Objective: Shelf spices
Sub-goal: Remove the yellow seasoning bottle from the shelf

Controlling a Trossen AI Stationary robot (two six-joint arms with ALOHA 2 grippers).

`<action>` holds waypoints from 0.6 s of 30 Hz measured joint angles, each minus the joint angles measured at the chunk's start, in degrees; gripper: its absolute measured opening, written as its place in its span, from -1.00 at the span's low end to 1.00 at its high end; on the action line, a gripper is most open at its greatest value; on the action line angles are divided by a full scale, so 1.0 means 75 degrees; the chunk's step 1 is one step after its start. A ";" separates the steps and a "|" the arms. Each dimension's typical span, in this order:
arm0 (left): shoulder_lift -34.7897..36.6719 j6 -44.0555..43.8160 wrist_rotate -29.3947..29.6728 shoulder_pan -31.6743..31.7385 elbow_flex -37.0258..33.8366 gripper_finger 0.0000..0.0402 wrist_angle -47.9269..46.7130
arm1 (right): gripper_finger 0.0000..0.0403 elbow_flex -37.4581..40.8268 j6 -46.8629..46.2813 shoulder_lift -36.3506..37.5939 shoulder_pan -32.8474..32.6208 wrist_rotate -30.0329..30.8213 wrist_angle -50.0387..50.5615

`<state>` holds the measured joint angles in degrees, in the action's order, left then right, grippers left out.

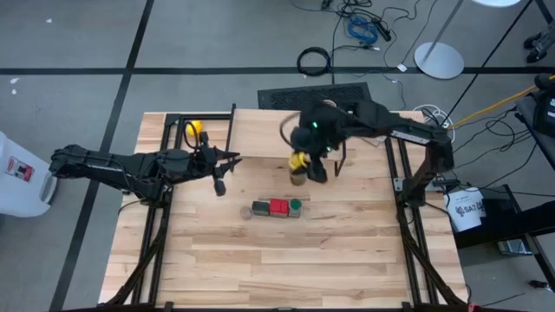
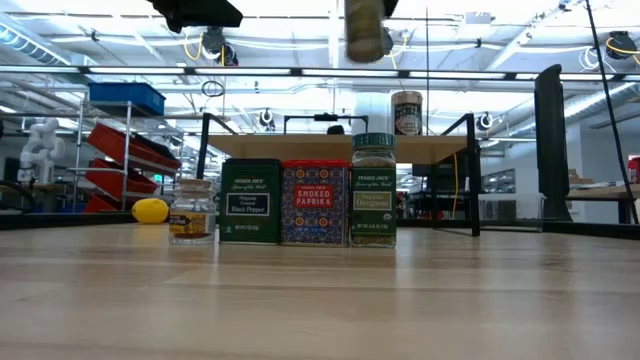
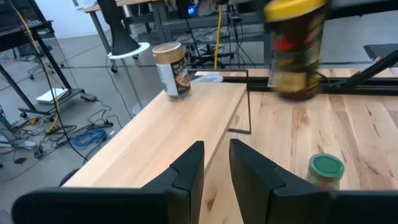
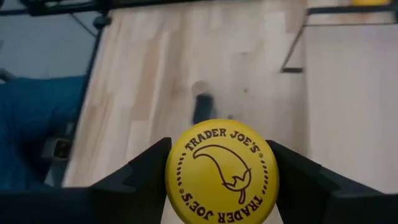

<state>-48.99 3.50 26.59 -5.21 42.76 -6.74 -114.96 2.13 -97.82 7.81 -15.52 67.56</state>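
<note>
On the light wooden worktop (image 2: 320, 290) a tiny brownish jar (image 2: 192, 211), dark green tin (image 2: 250, 201), red square paprika tin (image 2: 315, 203) and green-lidded jar (image 2: 373, 190) are standing in a row. Above and behind them, the right end effector (image 4: 221, 177) is gripping the yellow-lidded jar (image 4: 222, 172), lifted clear. Beyond, a tan-lidded jar (image 2: 406, 112) is standing on the wooden shelf (image 2: 330, 147). The left end effector (image 3: 216, 163) is hovering nearly closed, holding nothing.

In the high view, the shelf (image 1: 260, 134) spans the worktop's (image 1: 286, 260) upper part. Below it, at frame centre, four containers stand in a row: tiny jar (image 1: 245, 212), box (image 1: 261, 208), tin (image 1: 278, 206), lidded jar (image 1: 296, 206). Above them, the right tool (image 1: 299, 162) holds another jar (image 1: 297, 160) aloft. A ball (image 1: 192, 127) lies at upper left.
</note>
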 joint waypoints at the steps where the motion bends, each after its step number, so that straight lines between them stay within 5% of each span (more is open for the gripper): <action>1: 0.0000 -0.0003 0.0000 0.0000 0.0000 -0.58 0.0001 | 0.10 0.0000 -0.0133 0.0062 -0.0193 0.0162 0.0092; 11: 0.0000 -0.0123 0.0000 -0.0009 0.0000 -0.58 0.0023 | 0.10 0.0638 -0.1303 0.0152 -0.1960 0.2160 0.0850; 18: 0.0000 -0.0214 -0.0096 -0.0009 0.0000 -0.58 0.0032 | 0.09 0.3133 -0.2278 0.0579 -0.2785 0.2901 -0.0524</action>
<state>-48.99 1.89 25.87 -5.28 42.76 -6.50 -91.46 -14.96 -93.48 -13.08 6.24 63.62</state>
